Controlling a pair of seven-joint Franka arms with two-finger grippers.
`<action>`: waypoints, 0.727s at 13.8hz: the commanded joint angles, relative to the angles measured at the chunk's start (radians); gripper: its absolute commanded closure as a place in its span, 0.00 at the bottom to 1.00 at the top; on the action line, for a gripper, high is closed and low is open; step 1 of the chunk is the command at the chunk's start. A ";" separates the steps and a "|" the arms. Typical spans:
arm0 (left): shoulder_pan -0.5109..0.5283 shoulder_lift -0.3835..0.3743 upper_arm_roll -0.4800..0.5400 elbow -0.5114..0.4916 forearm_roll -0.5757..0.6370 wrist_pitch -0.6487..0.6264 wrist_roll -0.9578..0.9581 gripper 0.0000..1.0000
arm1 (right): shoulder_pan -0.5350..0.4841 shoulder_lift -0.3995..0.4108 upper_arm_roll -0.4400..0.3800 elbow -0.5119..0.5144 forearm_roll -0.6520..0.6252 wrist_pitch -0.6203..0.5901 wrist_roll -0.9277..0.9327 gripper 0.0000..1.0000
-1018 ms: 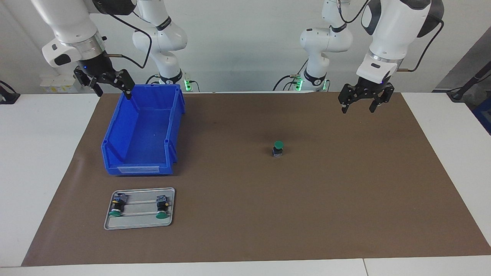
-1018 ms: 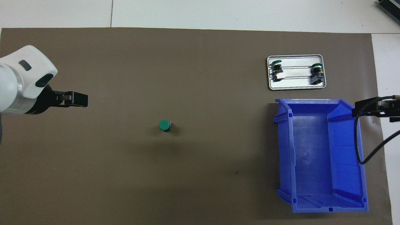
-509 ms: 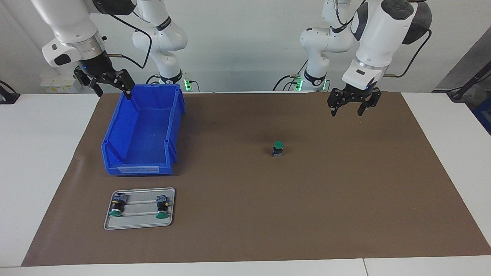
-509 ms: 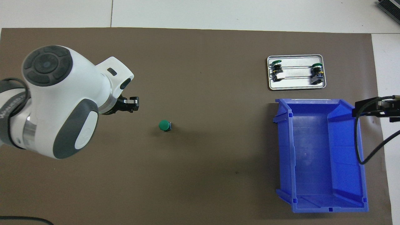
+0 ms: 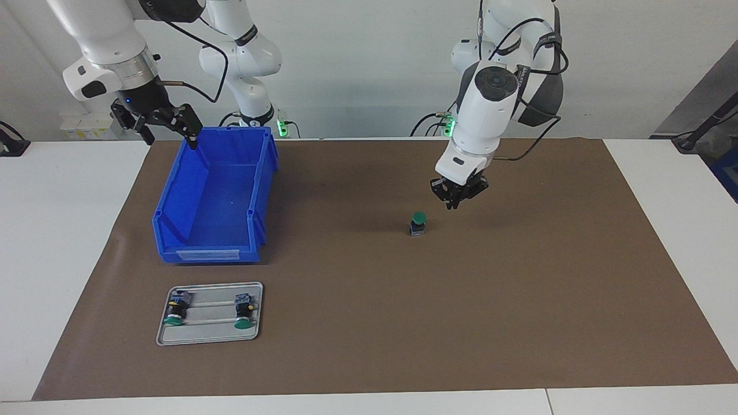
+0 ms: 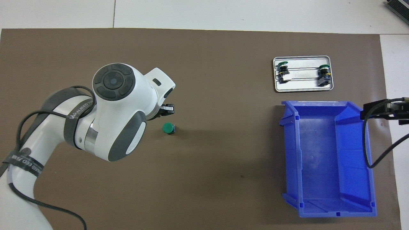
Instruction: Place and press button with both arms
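One button upright, right claw cropped

Facing view: a high camera across the table looks back at both arm bases along the rear wall, taking in the whole brown mat. Overhead view: a camera above the robots' end looks steeply down and forward, closer in, half a turn from the first. Both share the mat, the blue bin, the metal tray and the upright button.
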 commanded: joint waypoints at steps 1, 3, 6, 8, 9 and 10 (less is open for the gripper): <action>-0.031 -0.010 0.017 -0.103 -0.010 0.119 -0.008 1.00 | -0.007 -0.008 0.002 0.004 0.015 -0.013 -0.020 0.00; -0.031 -0.014 0.015 -0.143 -0.010 0.153 -0.023 1.00 | -0.007 -0.008 0.002 0.004 0.015 -0.013 -0.020 0.00; -0.037 -0.008 0.015 -0.169 -0.010 0.182 -0.029 1.00 | -0.007 -0.008 0.002 0.004 0.015 -0.013 -0.020 0.00; -0.042 -0.013 0.015 -0.189 -0.010 0.190 -0.029 1.00 | -0.007 -0.008 0.002 0.004 0.015 -0.013 -0.020 0.00; -0.045 -0.014 0.015 -0.194 -0.010 0.188 -0.034 1.00 | -0.007 -0.008 0.002 0.002 0.015 -0.013 -0.019 0.00; -0.046 -0.018 0.015 -0.202 -0.010 0.190 -0.038 1.00 | -0.007 -0.008 0.004 0.002 0.015 -0.013 -0.020 0.00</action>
